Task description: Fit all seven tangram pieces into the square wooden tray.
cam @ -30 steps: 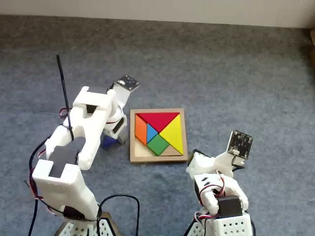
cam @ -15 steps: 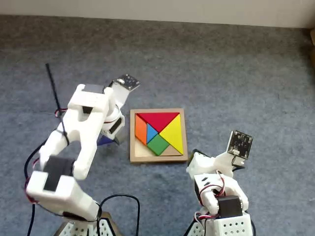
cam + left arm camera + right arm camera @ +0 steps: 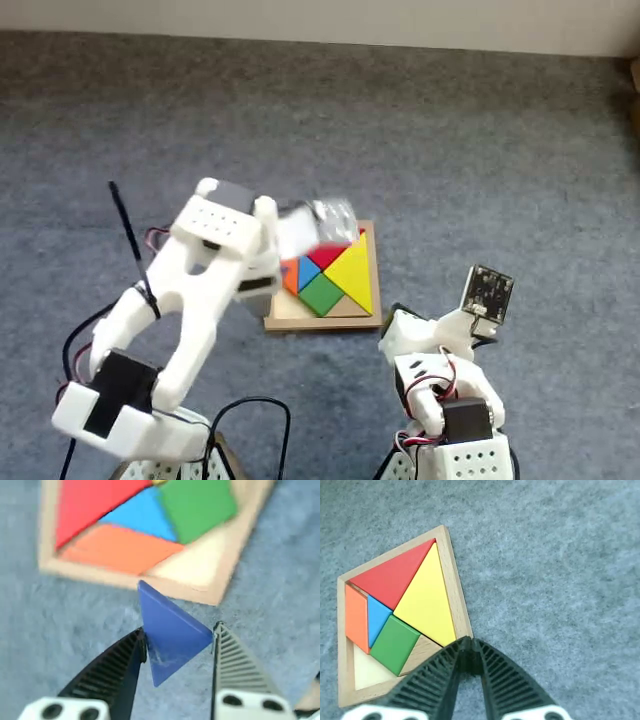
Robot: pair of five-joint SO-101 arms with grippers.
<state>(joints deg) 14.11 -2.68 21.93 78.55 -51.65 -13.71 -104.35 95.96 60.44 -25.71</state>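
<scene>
Two arms sit side by side on grey carpet [image 3: 450, 150]. The left arm [image 3: 200, 290] leans in over the left side of the tray [image 3: 320, 322]. The left gripper [image 3: 180, 631] is part open, its jaws pressed on either side of a dark blue triangle [image 3: 167, 640]. In the left wrist view the triangle hangs over the carpet, its tip at the tray's rim, by the orange piece.

The tray lies flat between the arms and holds five coloured pieces. They are an orange piece [image 3: 356, 615], a light blue triangle [image 3: 377, 617], a red triangle [image 3: 395, 575], a green square [image 3: 395, 642] and a yellow triangle [image 3: 425, 605]. The corner below orange and green shows pale wood.

The right arm [image 3: 440, 380] sits folded back, right of the tray. The right gripper [image 3: 470, 647] has its jaws closed together on nothing, above the carpet just outside the tray's corner.
</scene>
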